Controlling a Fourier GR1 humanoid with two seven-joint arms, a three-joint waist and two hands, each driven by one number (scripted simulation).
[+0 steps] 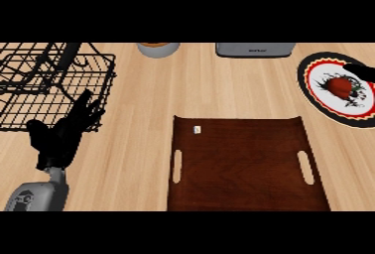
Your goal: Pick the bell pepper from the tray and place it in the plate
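Note:
The red bell pepper (340, 87) lies on the white middle of the round plate (313, 94), which has a red and black rim and sits at the right edge of the counter. My right hand (362, 71) shows only in part at the right edge, right beside the pepper and over the plate. The dark brown tray (245, 168) with two slot handles lies in the middle, with only a small white tag (196, 130) on it. My left hand (64, 133) rests open at the left, fingers up, holding nothing.
A black wire basket (51, 87) stands at the back left, just behind my left hand. At the back edge are a grey pot with an orange top (158, 48) and a grey appliance (256, 49). Bare wood counter (139, 149) lies between my left hand and the tray.

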